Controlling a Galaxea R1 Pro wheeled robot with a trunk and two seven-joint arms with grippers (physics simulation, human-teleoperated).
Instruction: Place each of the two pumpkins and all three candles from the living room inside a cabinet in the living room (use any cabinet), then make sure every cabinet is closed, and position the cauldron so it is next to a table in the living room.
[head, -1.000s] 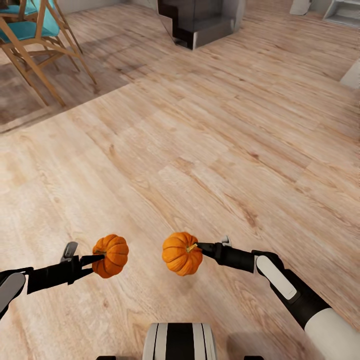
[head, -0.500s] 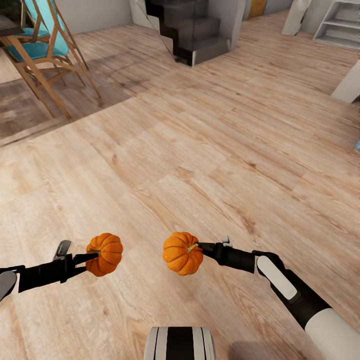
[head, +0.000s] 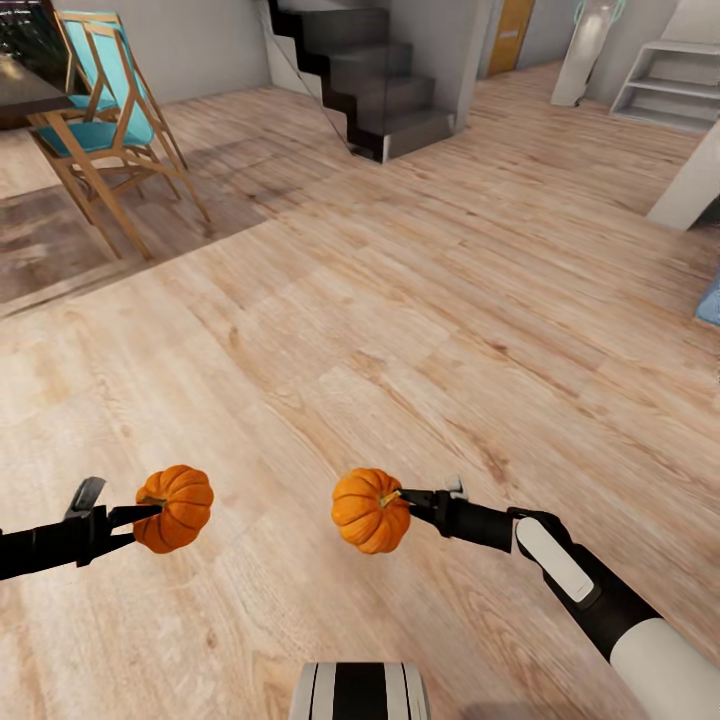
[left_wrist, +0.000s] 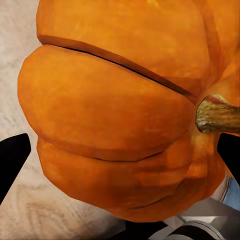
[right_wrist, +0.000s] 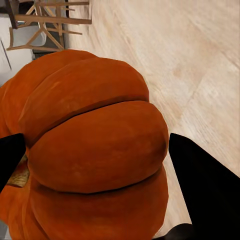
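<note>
We carry left pumpkin (head: 175, 507) in left claw (head: 140, 514), right pumpkin (head: 370, 510) in right claw (head: 408, 498); both clamped near stems, likely light, rigid, smooth-skinned.

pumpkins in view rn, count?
2. One pumpkin in the left tool, the other pumpkin in the right tool, both held above the floor.

No text, label or number is readable.
</note>
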